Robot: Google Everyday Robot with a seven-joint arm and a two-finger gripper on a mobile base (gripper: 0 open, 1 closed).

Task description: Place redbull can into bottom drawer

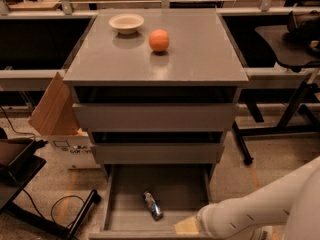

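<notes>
The bottom drawer (125, 194) is pulled open at the foot of the grey cabinet. The redbull can (153, 205) lies on its side on the drawer floor, left of the middle. My white arm comes in from the lower right, and the gripper (187, 226) is at the drawer's front right edge, just right of the can and apart from it. Only a tan pad of the gripper shows; the rest is hidden by the arm and the frame edge.
An orange (159, 40) and a cream bowl (126, 23) sit on the cabinet top (200, 54). The two upper drawers (155, 116) are shut. A cardboard box (57, 119) stands at the left, a black stand (30, 184) lower left, a table leg (280, 129) at the right.
</notes>
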